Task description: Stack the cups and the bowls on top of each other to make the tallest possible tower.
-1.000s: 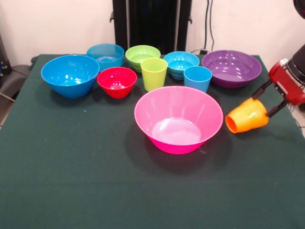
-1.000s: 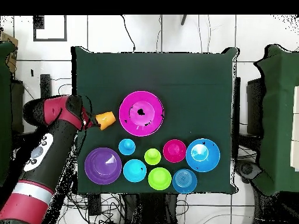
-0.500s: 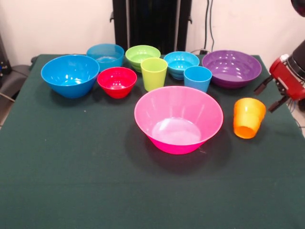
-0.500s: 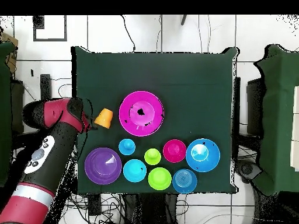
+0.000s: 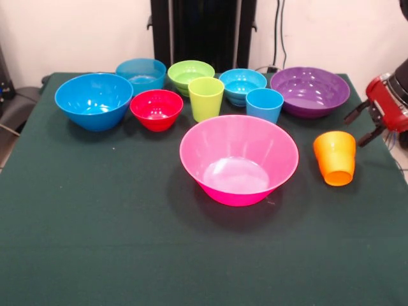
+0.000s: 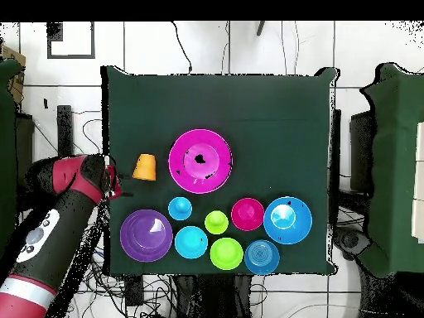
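My gripper (image 5: 364, 124) is hanging at the right edge of the front frame, its two dark fingers spread apart and holding nothing; in the overhead frame it (image 6: 112, 180) is sitting at the left edge of the dark green tablecloth (image 5: 95, 223).

Orange stepped plastic cup (image 5: 336, 157) is lying free on the cloth just left of and below my fingers, apart from them, tilted, with one round end facing the camera. In the overhead frame it (image 6: 145, 166) is showing between my gripper and the huge pink plastic bowl (image 6: 200, 161).

Huge pink bowl (image 5: 239, 159) is sitting upright and empty at the centre of the front frame, nothing stacked in it.

Behind it, across the upper part of the front frame, left to right:
- large blue plastic bowl (image 5: 94, 100), upright, upper left
- ribbed cyan plastic bowl (image 5: 141, 73), farthest back
- small red plastic bowl (image 5: 156, 109), just right of the large blue one
- lime green plastic bowl (image 5: 190, 74)
- lime green plastic tumbler (image 5: 206, 98), upright, in front of the green bowl
- small blue plastic bowl (image 5: 243, 85)
- light blue plastic tumbler (image 5: 264, 104), upright, just in front of it
- wide purple plastic bowl (image 5: 310, 91), upper right

All are standing singly on the cloth.
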`<state>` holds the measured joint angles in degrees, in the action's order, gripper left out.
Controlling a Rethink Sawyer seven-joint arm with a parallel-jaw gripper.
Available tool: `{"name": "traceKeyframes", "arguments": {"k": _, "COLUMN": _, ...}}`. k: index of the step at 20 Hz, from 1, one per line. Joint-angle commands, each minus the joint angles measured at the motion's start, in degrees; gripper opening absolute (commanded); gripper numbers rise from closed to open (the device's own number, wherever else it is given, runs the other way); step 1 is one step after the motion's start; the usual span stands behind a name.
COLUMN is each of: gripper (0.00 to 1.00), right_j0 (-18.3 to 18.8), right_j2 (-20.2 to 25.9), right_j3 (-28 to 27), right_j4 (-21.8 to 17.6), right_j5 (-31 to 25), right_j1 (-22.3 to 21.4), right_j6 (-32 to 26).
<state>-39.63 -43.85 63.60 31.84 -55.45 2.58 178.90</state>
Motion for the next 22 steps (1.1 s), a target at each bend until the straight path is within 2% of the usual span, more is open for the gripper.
{"name": "traceKeyframes", "arguments": {"k": 1, "gripper": 1.0, "right_j0": -3.1, "right_j2": -0.8, "right_j3": 2.69, "right_j4": 5.31, "right_j5": 9.65, "right_j1": 9.18, "right_j6": 31.45}}
{"name": "traceKeyframes", "arguments": {"k": 3, "gripper": 1.0, "right_j0": -3.77, "right_j2": -1.32, "right_j3": 3.2, "right_j4": 5.36, "right_j5": 12.8, "right_j1": 10.15, "right_j6": 32.88}}
{"name": "traceKeyframes", "arguments": {"k": 6, "gripper": 1.0, "right_j0": -3.78, "right_j2": 0.07, "right_j3": 4.83, "right_j4": 4.58, "right_j5": 14.94, "right_j1": 8.97, "right_j6": 31.75}}
{"name": "traceKeyframes", "arguments": {"k": 12, "gripper": 1.0, "right_j0": -3.54, "right_j2": 1.22, "right_j3": 3.18, "right_j4": 3.11, "right_j5": 19.26, "right_j1": 9.15, "right_j6": 32.4}}
{"name": "traceKeyframes", "arguments": {"k": 17, "gripper": 1.0, "right_j0": -3.46, "right_j2": 2.77, "right_j3": 5.52, "right_j4": 2.27, "right_j5": 19.27, "right_j1": 5.49, "right_j6": 28.59}}
{"name": "traceKeyframes", "arguments": {"k": 22, "gripper": 1.0, "right_j0": -2.84, "right_j2": 2.87, "right_j3": 4.52, "right_j4": 2.28, "right_j5": 18.31, "right_j1": 4.95, "right_j6": 27.78}}
